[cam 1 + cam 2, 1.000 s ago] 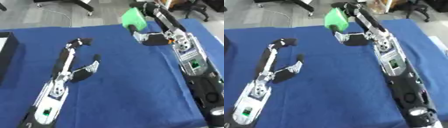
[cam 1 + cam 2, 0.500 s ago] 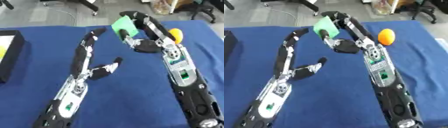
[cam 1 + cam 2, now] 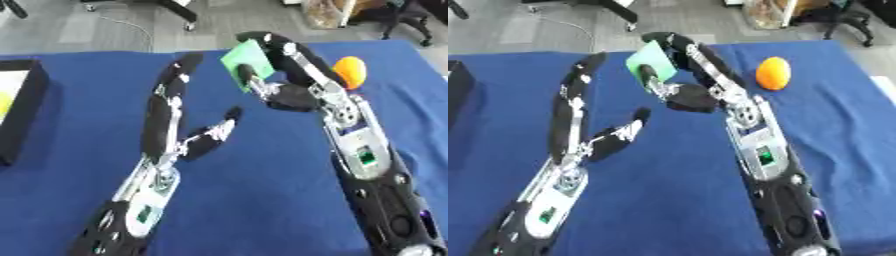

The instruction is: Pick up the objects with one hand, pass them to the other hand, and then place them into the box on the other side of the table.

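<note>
- Between the two hands, above the blue tablecloth [image 3: 262, 200], hangs a green block [image 3: 249, 60], pinched by the right hand [image 3: 276, 75].
- Left hand [image 3: 175, 110] waits just beside it, fingers straight and spread.
- Risk: release before the left hand closes, and the block drops.
- Orange ball [image 3: 773, 73] sits beyond the right hand.

Right hand [image 3: 284, 92] curled; left hand [image 3: 175, 117] (open) alongside
</note>
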`<state>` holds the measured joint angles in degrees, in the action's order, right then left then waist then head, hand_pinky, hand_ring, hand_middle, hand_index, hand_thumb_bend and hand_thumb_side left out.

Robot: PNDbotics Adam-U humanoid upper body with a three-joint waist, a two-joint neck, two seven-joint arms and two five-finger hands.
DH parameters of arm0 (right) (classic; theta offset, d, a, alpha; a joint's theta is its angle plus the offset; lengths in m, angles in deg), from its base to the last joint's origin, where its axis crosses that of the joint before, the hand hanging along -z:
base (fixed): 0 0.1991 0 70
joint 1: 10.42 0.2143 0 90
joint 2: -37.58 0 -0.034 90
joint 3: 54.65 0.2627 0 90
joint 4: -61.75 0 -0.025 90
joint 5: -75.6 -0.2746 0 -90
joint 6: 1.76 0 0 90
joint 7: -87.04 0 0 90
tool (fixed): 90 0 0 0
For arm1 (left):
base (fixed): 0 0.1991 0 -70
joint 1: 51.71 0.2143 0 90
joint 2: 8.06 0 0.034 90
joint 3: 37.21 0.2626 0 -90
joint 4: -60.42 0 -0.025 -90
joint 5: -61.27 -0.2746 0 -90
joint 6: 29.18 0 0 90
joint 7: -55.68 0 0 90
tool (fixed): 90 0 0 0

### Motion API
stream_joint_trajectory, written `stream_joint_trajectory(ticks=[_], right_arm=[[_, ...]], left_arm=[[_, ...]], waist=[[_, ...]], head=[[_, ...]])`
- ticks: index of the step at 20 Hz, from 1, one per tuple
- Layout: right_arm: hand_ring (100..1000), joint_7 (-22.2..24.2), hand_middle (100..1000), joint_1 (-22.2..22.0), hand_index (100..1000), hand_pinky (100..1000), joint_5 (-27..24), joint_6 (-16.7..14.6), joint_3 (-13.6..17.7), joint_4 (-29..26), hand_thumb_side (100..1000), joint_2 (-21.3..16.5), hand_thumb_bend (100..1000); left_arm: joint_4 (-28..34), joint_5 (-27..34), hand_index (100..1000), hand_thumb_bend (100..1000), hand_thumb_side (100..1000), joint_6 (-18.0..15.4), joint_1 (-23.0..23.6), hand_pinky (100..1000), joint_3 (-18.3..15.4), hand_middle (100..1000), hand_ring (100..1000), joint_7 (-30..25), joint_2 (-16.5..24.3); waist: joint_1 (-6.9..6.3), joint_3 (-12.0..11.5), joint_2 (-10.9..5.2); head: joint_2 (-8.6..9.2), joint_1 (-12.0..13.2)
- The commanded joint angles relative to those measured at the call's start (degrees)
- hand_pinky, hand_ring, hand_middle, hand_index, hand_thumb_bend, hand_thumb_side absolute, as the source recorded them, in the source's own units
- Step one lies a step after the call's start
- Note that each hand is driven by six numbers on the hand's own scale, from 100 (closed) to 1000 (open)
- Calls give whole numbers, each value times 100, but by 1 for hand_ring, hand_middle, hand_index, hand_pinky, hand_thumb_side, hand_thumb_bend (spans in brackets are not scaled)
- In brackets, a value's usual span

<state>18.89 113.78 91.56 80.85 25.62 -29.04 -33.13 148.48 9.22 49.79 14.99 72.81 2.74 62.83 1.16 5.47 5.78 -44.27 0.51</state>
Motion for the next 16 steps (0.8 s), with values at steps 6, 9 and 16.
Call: stream_joint_trajectory(ticks=[6,9,16], right_arm=[[449,171,312,38,496,613,-216,142,-108,-120,424,78,100],[448,230,312,34,495,611,-289,198,-134,-79,423,97,100],[445,349,311,39,494,607,-430,332,-180,12,421,121,100]], left_arm=[[54,32,896,514,159,-181,-99,855,115,771,834,-58,-48],[44,69,881,497,161,-329,-132,852,171,756,826,-186,-45],[29,241,854,447,168,-547,-205,842,258,731,812,-404,-73]], waist=[[-31,15,44],[-34,18,50],[-35,27,54]], head=[[15,-56],[15,-77],[15,-148]])
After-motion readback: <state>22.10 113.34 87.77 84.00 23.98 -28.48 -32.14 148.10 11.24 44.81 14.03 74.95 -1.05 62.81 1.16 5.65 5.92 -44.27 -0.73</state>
